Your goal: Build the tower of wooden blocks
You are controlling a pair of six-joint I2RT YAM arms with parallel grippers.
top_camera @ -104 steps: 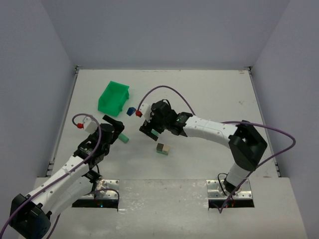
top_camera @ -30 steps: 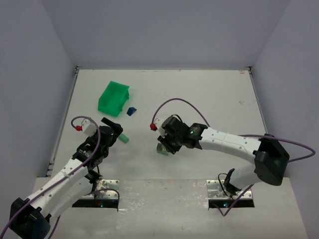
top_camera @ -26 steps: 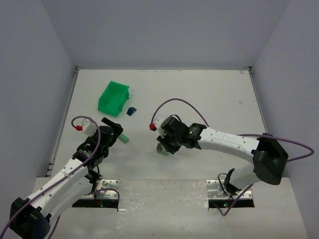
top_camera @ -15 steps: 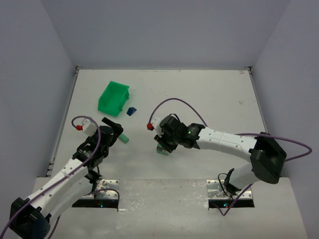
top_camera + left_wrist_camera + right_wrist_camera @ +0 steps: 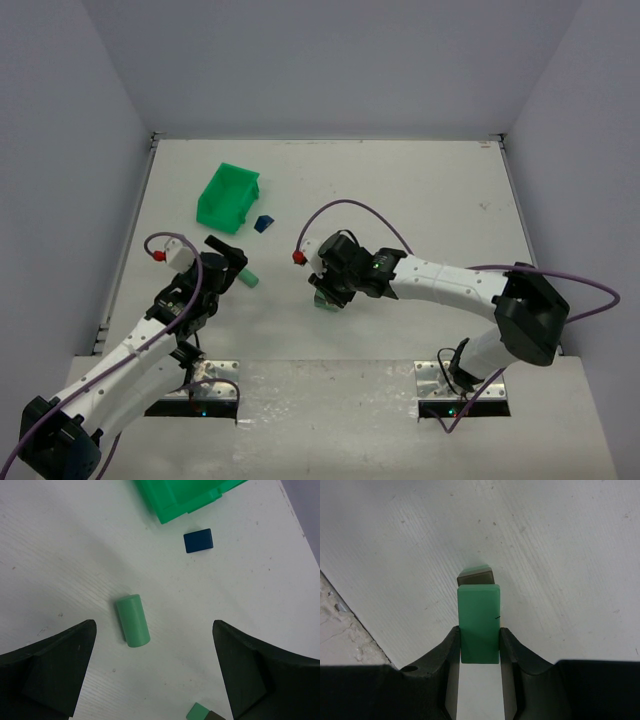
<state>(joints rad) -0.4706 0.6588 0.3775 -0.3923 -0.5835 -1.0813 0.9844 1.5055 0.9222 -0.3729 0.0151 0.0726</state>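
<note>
Two wood blocks stand stacked on the table. My right gripper [image 5: 479,641] is shut on a pale green rectangular block [image 5: 479,622], held directly over a small brown-topped block [image 5: 476,576]; whether they touch I cannot tell. From above, the right gripper [image 5: 325,288] hides most of that block pair [image 5: 321,300]. My left gripper [image 5: 154,626] stands wide open and holds nothing. It hovers near a green cylinder [image 5: 133,620], also seen from above as the cylinder [image 5: 247,279]. A dark blue piece [image 5: 198,540] lies beyond the cylinder.
A bright green plastic bin [image 5: 228,197] stands at the back left, with the blue piece [image 5: 263,224] just to its right. The bin's wall [image 5: 175,507] fills the top of the left wrist view. The table's near edge [image 5: 350,630] shows close to the right gripper.
The right gripper, with the green block in it, came forward over the block pair and in the last second edged slightly left. The left arm has stayed still.
</note>
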